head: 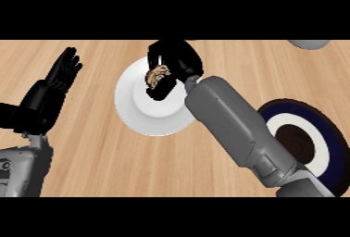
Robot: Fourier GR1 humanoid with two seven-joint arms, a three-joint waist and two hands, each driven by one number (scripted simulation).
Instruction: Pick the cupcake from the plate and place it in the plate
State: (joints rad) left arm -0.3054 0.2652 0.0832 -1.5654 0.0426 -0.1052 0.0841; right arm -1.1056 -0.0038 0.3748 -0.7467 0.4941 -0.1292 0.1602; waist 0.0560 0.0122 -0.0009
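Cupcake (158,75): held above white plate (137,113); my right hand (176,60) curled around it; dark plate (327,134) lies rightward.

Place: kitchen or dining spot
Surface: light wooden desk (103,152)
Tableware: white plate (137,111), dark blue-rimmed plate (327,139)

Bright, even light; the wooden counter (103,152) shows no glare and little shadow.
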